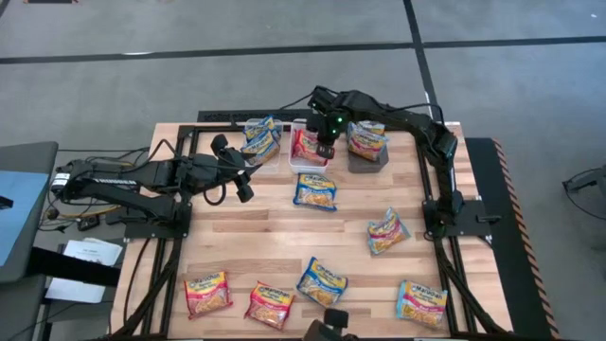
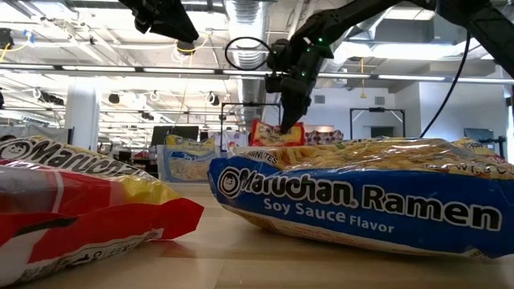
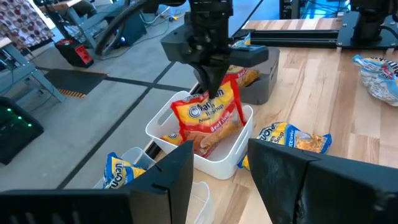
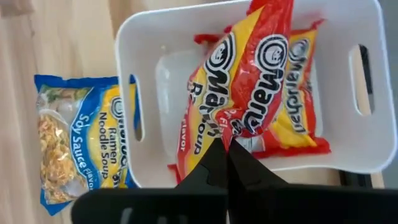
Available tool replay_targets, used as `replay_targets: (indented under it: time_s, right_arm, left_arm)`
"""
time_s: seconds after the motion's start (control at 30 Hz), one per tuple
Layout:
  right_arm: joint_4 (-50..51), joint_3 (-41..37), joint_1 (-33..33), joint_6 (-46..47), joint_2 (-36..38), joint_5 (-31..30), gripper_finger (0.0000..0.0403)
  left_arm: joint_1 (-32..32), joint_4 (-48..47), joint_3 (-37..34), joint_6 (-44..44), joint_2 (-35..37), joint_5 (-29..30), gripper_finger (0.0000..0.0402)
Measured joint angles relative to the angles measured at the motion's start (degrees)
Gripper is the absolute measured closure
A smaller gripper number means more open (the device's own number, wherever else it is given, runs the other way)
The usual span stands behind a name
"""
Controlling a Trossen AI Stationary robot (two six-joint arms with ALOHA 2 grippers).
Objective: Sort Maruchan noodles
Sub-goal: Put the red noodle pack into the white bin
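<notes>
High view gives me the wooden table (image 1: 284, 237) with both arms reaching toward its far edge. My right gripper (image 1: 325, 150) hangs over the white bin (image 1: 308, 161), fingers pinched tight on the top edge of a red-trimmed Maruchan packet (image 3: 208, 118), which stands upright in that bin, another red packet (image 4: 298, 118) lying beneath it. My left gripper (image 1: 244, 186) waits near the clear bin (image 1: 260, 152), jaws parted, gripping nothing. Blue packets (image 1: 262, 139) sit in the clear bin, orange-trimmed ones (image 1: 365, 139) in the dark grey bin (image 1: 369, 156). One blue soy sauce packet (image 1: 315, 191) lies just beside the white bin; the other loose packets (image 1: 322, 281) are scattered across the near half.
</notes>
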State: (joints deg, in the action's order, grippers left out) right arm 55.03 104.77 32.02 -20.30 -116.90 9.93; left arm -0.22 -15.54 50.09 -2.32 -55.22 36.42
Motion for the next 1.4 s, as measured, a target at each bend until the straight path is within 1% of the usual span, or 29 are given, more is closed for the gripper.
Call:
replay_targets:
  time_s: [0.27,0.47,0.63,0.7,0.77,0.9,1.03,1.17,1.27,1.4]
  right_arm:
    - [0.1,0.0,-1.7,-6.0,0.1,0.0,0.04]
    - [0.8,0.0,-1.4,-8.4,2.6,-1.8,0.04]
    - [1.1,0.1,-0.5,-11.8,4.0,1.2,0.04]
    - [3.2,0.1,0.0,-12.6,3.3,2.4,0.04]
    - [3.3,0.0,0.0,-13.0,2.1,3.5,0.04]
    - [2.9,-0.1,-0.1,-14.2,1.2,3.7,0.04]
    - [1.6,-0.1,-0.8,-14.3,1.3,4.3,0.04]
    - [-0.7,-0.1,-0.3,-13.0,1.3,4.0,0.0399]
    - [-6.9,-1.2,0.0,-8.8,1.3,2.2,0.0396]
    - [-8.3,-1.5,-0.2,-5.4,1.3,-1.0,0.0375]
  left_arm:
    - [0.0,0.0,0.0,0.0,0.0,0.3,0.0258]
    - [0.9,0.0,0.0,0.0,0.0,0.6,0.0258]
    - [2.4,0.0,0.0,0.0,0.0,0.7,0.0258]
    - [3.0,0.0,0.0,0.0,0.0,0.5,0.0258]
    - [3.6,0.0,0.0,0.0,0.0,0.3,0.0258]
    - [4.4,0.0,0.0,0.8,0.0,0.2,0.0258]
    - [4.5,0.0,0.0,1.4,0.0,0.2,0.0258]
    - [4.5,0.0,0.0,-0.2,0.0,0.2,0.0258]
    - [4.5,0.0,0.0,-0.2,0.0,0.2,0.0258]
    - [4.5,0.0,0.0,-0.6,0.0,0.2,0.0258]
